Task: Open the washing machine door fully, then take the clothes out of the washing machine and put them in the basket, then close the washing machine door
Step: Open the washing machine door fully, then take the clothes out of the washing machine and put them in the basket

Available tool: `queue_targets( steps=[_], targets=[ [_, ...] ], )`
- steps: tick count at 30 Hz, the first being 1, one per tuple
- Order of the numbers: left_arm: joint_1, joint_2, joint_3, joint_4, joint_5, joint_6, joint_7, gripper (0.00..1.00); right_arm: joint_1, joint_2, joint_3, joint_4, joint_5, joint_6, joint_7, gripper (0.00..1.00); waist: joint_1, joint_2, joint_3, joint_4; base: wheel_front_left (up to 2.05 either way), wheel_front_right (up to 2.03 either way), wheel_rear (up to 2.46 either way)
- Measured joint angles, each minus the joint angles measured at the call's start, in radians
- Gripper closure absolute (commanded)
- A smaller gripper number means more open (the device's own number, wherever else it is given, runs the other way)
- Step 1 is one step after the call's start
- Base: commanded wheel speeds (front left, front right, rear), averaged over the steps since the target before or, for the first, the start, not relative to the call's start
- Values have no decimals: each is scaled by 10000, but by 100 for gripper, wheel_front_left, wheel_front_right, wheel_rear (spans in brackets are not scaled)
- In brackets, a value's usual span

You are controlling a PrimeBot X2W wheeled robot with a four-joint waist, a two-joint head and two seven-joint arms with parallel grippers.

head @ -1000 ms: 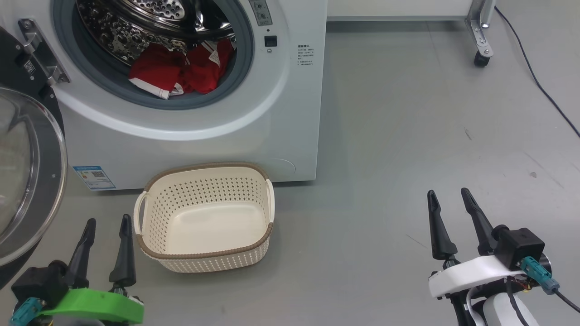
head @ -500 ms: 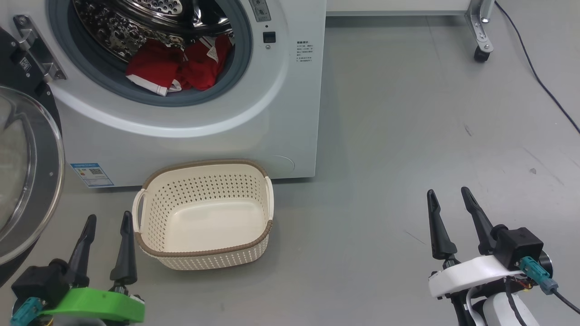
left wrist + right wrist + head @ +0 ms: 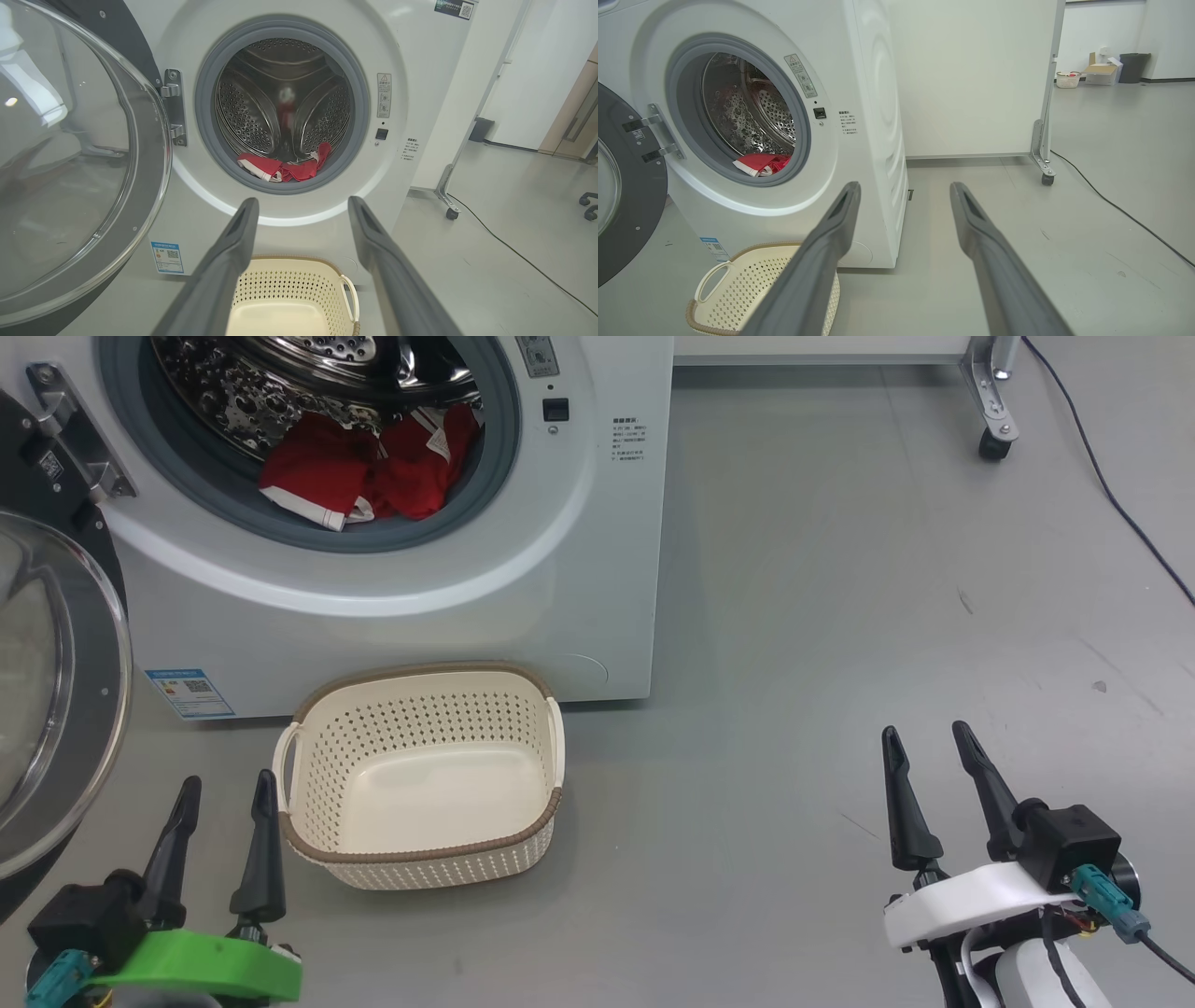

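The left pincer (image 3: 229,779), apart and empty, sits between the open door (image 3: 105,644) and the basket (image 3: 439,873), clothes (image 3: 322,476) in the washer (image 3: 420,616) ahead; the right pincer (image 3: 923,730), also apart, is well aside.

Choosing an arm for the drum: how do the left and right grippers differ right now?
The left gripper sits on a green mount, the right gripper on a white mount. The left gripper is close beside the basket, near the open washing machine door; the right gripper is over the floor, right of the washing machine. Both are open and empty.
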State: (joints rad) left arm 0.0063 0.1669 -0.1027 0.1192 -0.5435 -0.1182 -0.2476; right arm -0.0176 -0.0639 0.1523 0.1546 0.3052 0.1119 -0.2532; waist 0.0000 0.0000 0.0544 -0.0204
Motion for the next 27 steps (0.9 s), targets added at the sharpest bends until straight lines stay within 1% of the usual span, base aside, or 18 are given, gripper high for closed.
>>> queue_targets(
  steps=[8,10,27],
  targets=[
    [7,-12,-10,-63,84,6,0,0,0,8,-21,0,-2,0,0,0,0,0,69,16,0,0,0],
    [7,-12,-10,-75,88,81,0,0,-1,10,-21,0,-13,0,0,0,0,0,82,19,0,0,0],
    [9,-69,-98,-96,94,82,0,0,-7,12,2,33,-75,0,0,0,0,0,82,117,0,0,0]
  ],
)
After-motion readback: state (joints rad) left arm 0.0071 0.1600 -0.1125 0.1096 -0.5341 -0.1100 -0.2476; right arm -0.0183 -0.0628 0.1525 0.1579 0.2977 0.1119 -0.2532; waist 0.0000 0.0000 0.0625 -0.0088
